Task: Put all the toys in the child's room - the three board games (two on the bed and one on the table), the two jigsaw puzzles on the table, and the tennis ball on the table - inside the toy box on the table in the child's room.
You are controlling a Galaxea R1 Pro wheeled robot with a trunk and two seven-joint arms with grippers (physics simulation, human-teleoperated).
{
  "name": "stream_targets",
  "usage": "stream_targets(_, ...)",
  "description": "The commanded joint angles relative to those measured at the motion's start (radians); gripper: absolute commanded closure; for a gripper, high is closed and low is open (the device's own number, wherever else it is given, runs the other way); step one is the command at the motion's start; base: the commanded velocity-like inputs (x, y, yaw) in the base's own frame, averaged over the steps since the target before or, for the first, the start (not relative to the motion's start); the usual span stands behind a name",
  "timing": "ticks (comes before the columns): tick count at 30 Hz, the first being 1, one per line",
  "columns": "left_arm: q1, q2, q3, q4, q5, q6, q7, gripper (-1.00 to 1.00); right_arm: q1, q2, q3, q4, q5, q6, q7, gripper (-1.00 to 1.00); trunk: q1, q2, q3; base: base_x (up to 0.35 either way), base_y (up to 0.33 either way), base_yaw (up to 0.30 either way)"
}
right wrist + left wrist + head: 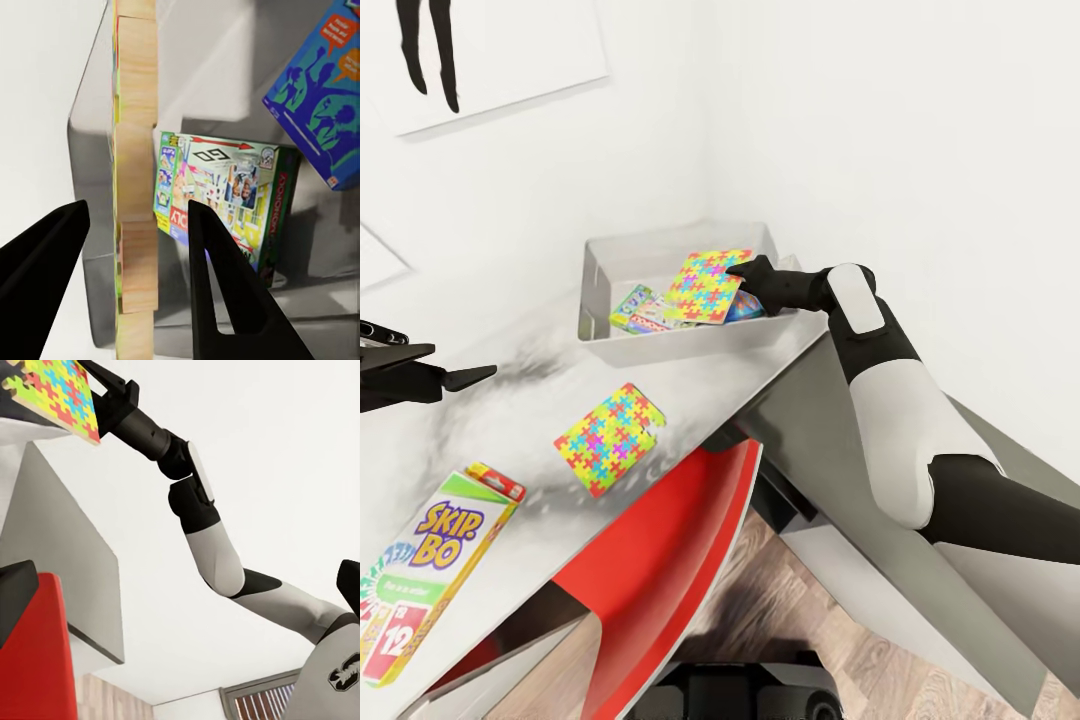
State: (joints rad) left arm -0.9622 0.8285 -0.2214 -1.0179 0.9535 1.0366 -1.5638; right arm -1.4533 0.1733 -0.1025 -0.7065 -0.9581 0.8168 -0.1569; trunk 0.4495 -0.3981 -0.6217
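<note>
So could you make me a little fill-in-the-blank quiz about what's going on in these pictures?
1. The right gripper holds a jigsaw puzzle over the ____.
2. The other jigsaw puzzle lies on the ____.
3. The board game lying nearest that second puzzle is called ____.
4. The number of board games already lying in the box is ____.

Missing words: toy box; table; Skip-Bo; two

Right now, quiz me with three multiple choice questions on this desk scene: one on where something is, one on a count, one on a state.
1. Where is the Skip-Bo box?
A. in the toy box
B. on the table
C. on the floor

2. How many jigsaw puzzles show in the head view?
A. one
B. two
C. three

3. What is the right tool doing?
A. holding a puzzle over the toy box
B. hanging open over the floor
C. gripping the ball

Answers: B, it lies flat on the table. B, one lying on the table, one held. A, its fingers straddle the puzzle's edge.
</note>
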Motion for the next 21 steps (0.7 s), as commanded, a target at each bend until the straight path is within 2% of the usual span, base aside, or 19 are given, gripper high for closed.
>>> stream_targets(1,-0.002,0.001,-0.005,0.001,0.001,0.011,-0.007,-1.00,-0.001,0.001,-0.005,-0.001,-0.011,0.004,-0.010,1.00,0.001,-0.002,-0.003,0.000,0.000,0.000)
stream_targets(21,-0.002,0.001,-0.006,0.000,0.001,0.011,-0.007,-1.00,0.001,0.001,-0.005,-0.012,-0.010,-0.002,-0.008,1.00,0.001,-0.002,-0.036,0.000,0.000,0.000)
